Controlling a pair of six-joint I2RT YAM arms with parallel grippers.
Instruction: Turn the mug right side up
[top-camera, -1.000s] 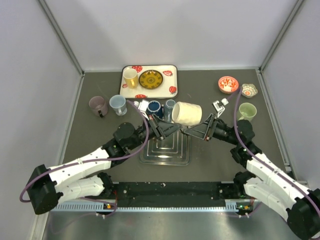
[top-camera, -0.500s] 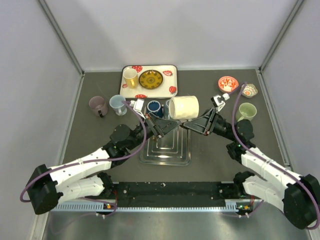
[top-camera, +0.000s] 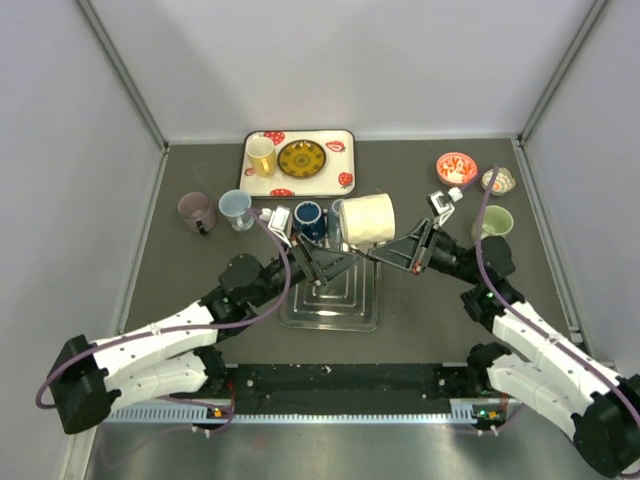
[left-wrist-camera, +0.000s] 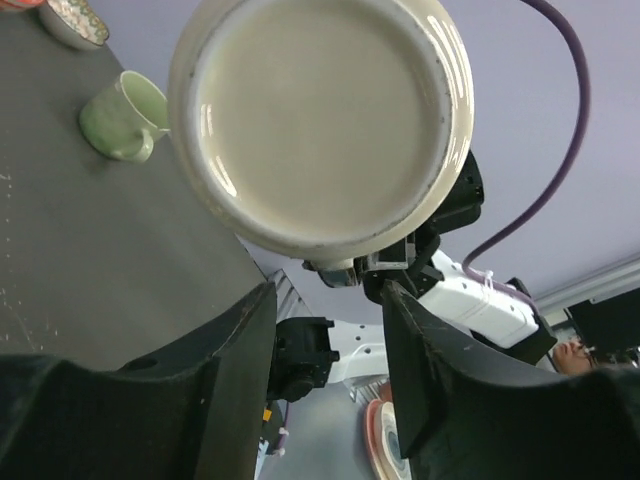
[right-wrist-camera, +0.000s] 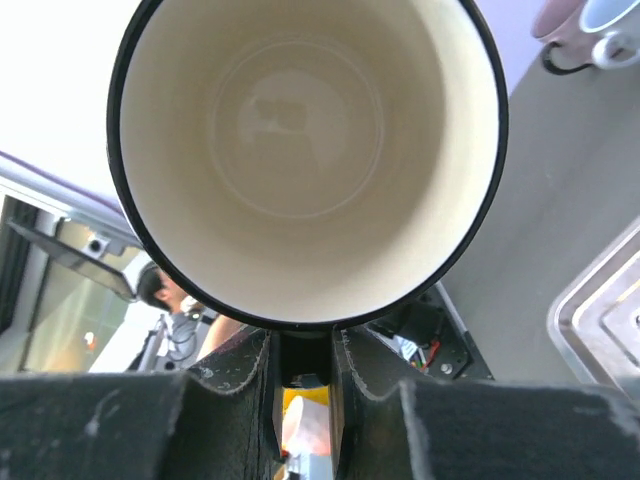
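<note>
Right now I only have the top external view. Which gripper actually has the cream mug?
Observer: The right gripper. Its wrist view shows it pinching the mug by the handle.
Operator: And the left one?
Observer: The left gripper is open in its wrist view. Its fingers are spread below the mug's base, with no contact visible.
Operator: Anything inside?
Observer: No. The right wrist view looks straight into the mouth, and it is empty.
</note>
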